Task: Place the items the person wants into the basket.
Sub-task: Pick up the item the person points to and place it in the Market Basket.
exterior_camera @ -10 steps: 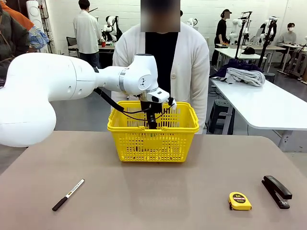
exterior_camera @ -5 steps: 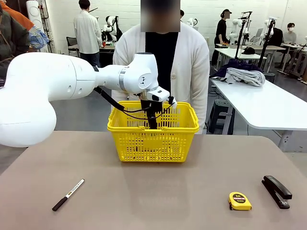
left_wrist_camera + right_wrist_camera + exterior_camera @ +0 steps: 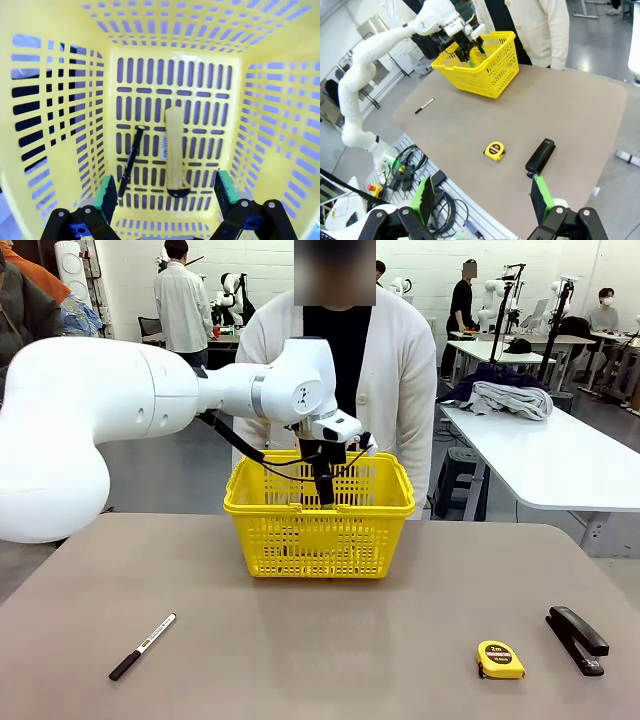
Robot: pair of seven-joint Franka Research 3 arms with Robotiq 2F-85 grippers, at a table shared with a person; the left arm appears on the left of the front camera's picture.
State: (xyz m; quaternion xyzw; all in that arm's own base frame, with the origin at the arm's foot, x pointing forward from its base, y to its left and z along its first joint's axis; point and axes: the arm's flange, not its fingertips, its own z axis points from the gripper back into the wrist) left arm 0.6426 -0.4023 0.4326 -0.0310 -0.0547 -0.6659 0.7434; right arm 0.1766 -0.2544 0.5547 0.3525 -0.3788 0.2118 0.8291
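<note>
Left pincer (image 3: 165,190): I am holding it wide and empty inside the basket (image 3: 320,540), over the pen (image 3: 131,161) and utility knife (image 3: 175,150) lying on its floor | right pincer (image 3: 482,196): hanging wide, empty | stapler (image 3: 576,638): lying on the tabletop (image 3: 330,640), well apart from the basket | handling: I am judging it rigid, fairly heavy, slick-topped; best gripping across its narrow sides at mid-length.

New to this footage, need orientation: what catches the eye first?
The bright yellow basket at the far middle of the table, with the left gripper hanging open inside it. On its floor lie a black pen and a utility knife, side by side; the black stapler sits at the near right, beside a tape measure.
</note>
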